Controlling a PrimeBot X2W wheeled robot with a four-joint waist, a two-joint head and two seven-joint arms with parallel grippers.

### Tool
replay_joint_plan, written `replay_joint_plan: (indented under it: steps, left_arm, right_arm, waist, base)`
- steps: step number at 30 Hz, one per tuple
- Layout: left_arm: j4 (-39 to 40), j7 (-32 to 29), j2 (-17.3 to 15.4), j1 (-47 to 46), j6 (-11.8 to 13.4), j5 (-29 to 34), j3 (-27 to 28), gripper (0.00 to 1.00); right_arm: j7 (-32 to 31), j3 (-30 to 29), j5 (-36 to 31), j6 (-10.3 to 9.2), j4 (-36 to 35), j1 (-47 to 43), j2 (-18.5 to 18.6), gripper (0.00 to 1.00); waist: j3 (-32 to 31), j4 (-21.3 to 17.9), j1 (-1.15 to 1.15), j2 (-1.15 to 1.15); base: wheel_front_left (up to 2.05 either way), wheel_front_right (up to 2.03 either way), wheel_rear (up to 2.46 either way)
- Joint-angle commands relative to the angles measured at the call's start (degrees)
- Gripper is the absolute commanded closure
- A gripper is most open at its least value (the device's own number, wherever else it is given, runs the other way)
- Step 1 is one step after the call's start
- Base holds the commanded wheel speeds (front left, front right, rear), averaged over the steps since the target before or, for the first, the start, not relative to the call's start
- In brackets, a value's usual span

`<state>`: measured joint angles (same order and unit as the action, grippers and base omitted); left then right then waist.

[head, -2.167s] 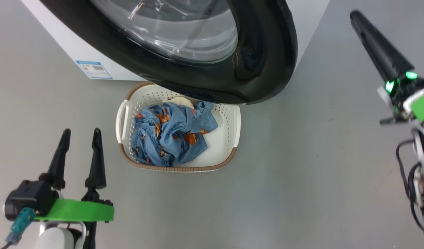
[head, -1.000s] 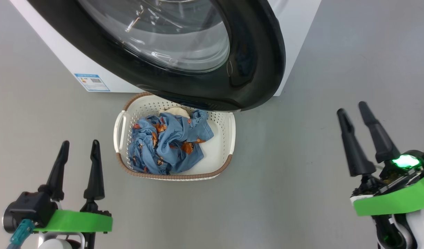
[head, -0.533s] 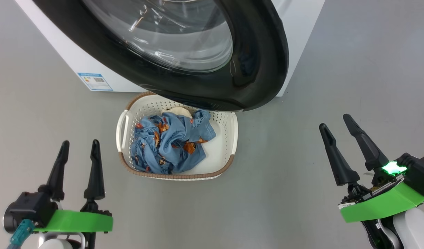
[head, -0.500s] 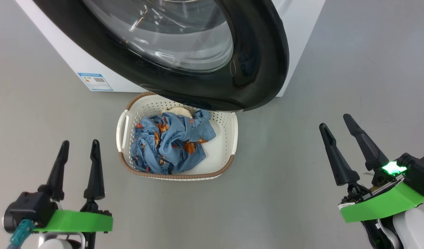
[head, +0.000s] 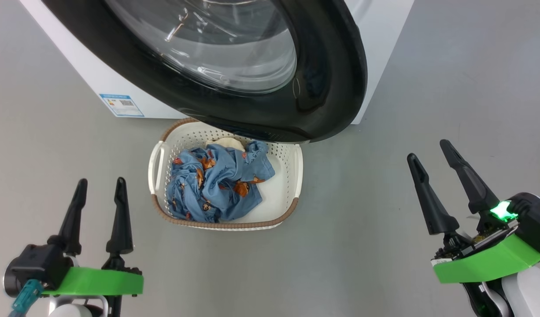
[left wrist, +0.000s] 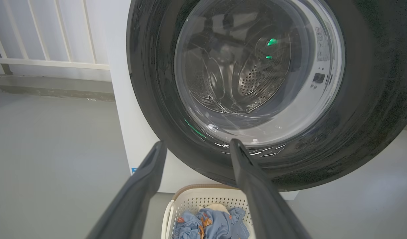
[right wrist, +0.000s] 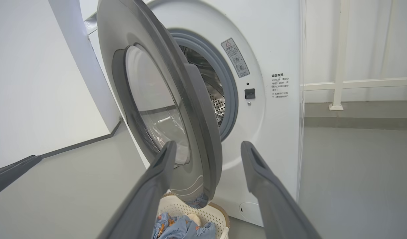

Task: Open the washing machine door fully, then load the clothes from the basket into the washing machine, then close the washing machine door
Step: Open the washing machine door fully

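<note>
Clothes [head: 217,185] are sitting bunched in the basket [head: 226,224] beneath the part-open washing machine door [head: 331,79], between the left tool [head: 101,180] and right tool [head: 427,149], both hovering well apart, spread and empty.

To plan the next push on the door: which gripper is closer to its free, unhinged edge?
The right gripper: the free rim of the washing machine door lies on its side, ahead in its wrist view. The left gripper faces the glass front.
</note>
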<state>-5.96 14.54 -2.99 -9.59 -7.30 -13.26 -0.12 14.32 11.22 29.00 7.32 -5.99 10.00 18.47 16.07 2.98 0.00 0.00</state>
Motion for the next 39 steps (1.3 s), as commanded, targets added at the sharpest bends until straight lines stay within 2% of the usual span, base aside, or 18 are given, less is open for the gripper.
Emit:
replay_joint_plan:
  steps: [1,15,26,27,28,29,30,32,33,39]
  left_arm:
    - [1.54,0.46,-0.77,-0.18,-0.19,0.26,1.99,0.00]
    - [1.64,0.46,-0.69,-0.33,-0.19,0.47,2.10,0.00]
    - [1.71,0.46,-0.62,-0.84,-0.19,0.43,1.98,0.00]
    - [1.71,0.46,-0.62,-0.86,-0.19,0.41,1.96,0.00]
    - [1.69,0.46,-0.61,-0.90,-0.19,0.38,1.92,0.00]
    - [1.70,0.46,-0.61,-0.95,-0.19,0.35,1.88,0.00]
    - [1.71,0.46,-0.61,-1.02,-0.19,0.33,1.84,0.00]
    - [1.72,0.46,-0.63,-1.15,-0.19,0.27,1.79,0.00]
    - [1.72,0.46,-0.64,-1.22,-0.19,0.25,1.75,0.00]
    - [1.63,0.46,-0.69,-1.60,-0.19,0.17,1.45,0.00]
  right_arm:
    - [0.68,0.74,-0.34,0.17,-1.73,-1.35,0.44,0.00]
    - [0.68,-0.83,-1.16,0.17,-0.91,-0.17,1.60,0.00]
    - [0.68,-2.28,-0.55,0.17,2.38,4.54,2.70,0.00]
    - [0.68,-2.62,-0.39,0.17,2.66,5.29,2.66,0.09]
    - [0.68,-2.95,-0.21,0.17,2.94,6.03,2.62,0.36]
    - [0.68,-3.30,0.00,0.17,3.19,6.79,2.58,0.54]
    - [0.68,-3.52,0.24,0.17,3.46,7.56,2.61,0.60]
    - [0.68,-3.87,0.67,0.17,4.28,9.23,2.86,0.91]
    - [0.68,-4.06,0.86,0.17,4.68,10.17,3.08,1.00]
    - [0.68,-5.38,3.20,0.17,6.88,15.44,3.29,1.00]
  waist:
    - [0.03,-0.01,0.00,0.00]
    - [0.07,0.10,0.00,0.00]
    - [0.90,0.48,0.00,0.00]
    - [0.98,0.54,0.00,0.00]
    - [1.07,0.62,0.00,0.00]
    - [1.21,0.71,0.00,0.00]
    - [1.35,0.79,0.00,0.00]
    - [1.61,0.94,0.00,0.00]
    - [1.74,1.02,0.00,0.00]
    - [2.33,1.49,0.00,0.00]
  base:
    - [0.00,0.00,0.00]
    - [0.00,0.00,0.00]
    - [0.00,0.00,0.00]
    - [0.00,0.00,0.00]
    - [0.00,0.00,0.00]
    - [0.00,0.00,0.00]
    - [0.00,0.00,0.00]
    - [0.00,0.00,0.00]
    - [0.00,0.00,0.00]
    - [0.00,0.00,0.00]
